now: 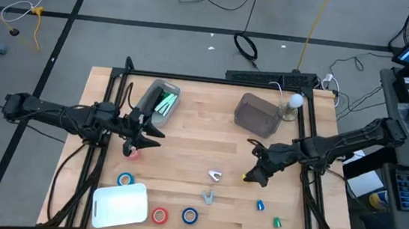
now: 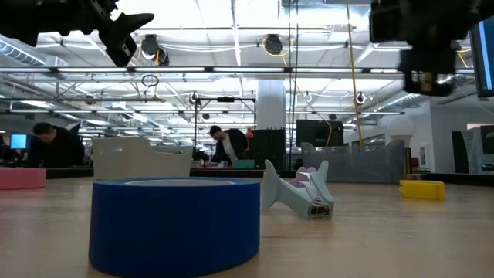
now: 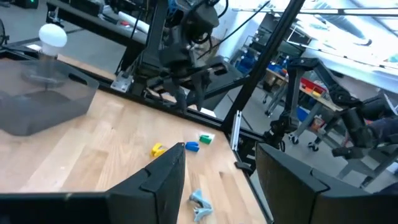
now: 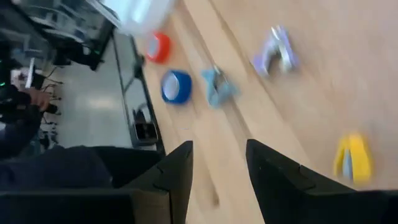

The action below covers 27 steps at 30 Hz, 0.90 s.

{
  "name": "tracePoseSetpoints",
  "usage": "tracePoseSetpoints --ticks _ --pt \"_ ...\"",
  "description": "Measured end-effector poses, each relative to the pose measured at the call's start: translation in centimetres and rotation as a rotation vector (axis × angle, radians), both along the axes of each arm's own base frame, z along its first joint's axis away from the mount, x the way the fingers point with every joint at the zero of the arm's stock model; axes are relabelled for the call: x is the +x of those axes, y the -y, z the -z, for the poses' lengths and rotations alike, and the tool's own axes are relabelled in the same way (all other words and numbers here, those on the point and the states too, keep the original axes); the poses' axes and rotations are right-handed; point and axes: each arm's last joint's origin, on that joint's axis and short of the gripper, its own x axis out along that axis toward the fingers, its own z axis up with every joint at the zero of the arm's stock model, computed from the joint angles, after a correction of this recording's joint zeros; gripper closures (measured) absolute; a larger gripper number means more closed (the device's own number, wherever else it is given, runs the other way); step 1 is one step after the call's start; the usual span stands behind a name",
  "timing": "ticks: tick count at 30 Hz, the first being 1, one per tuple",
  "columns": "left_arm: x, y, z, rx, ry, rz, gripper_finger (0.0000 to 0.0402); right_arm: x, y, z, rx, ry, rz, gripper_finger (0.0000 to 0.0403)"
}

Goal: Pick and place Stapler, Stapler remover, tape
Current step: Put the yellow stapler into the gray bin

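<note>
While both arms hang over the wooden table point(image 1: 185, 158), nothing is in either grip. On the table's far side sit two bins: a grey bin point(image 1: 259, 114) right of centre, and a clear bin point(image 1: 159, 100) on the left holding green items. A white bin point(image 1: 121, 203) lies at the near left corner.

From the left, the left gripper point(image 1: 156, 136) reaches just short of the clear bin, above a pink tape roll point(image 1: 134, 152). Its fingers point(image 3: 163, 180) stand apart with only bare wood and air between them, so it is released and holds nothing. On the opposite side, the right gripper point(image 1: 251, 175) hangs near a small yellow stapler point(image 1: 246, 178), which shows beside one finger in the right wrist view. Those fingers point(image 4: 176, 169) are also parted and empty.

Of the tape, a blue roll point(image 1: 124, 179) lies just beyond the white bin, while a red roll point(image 1: 159, 215) and another blue roll point(image 1: 190, 216) sit side by side near the front edge. Between the arms lie a pale purple staple remover point(image 1: 215, 176) and, nearer the front, a light blue staple remover point(image 1: 207, 197). Toward the near right corner rest a small blue stapler point(image 1: 260, 205) and a small green stapler point(image 1: 277, 223).
</note>
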Motion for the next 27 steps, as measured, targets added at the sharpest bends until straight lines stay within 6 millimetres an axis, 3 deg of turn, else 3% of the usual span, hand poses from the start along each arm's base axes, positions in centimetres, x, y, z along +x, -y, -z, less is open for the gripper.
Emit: tracePoseSetpoints --ticks 5,13,27 --pt "0.0 0.0 0.0 0.008 0.002 0.0 0.0204 -0.7 -0.1 0.7 0.131 -0.179 0.031 0.0261" --pt "0.0 0.0 0.0 0.008 0.002 0.0 0.0204 -1.2 0.0 1.2 0.188 -0.293 0.083 0.0261" --pt "0.0 0.0 -0.1 0.026 0.017 -0.002 0.0204 -1.3 0.0 1.3 0.177 -0.299 0.077 0.0261"
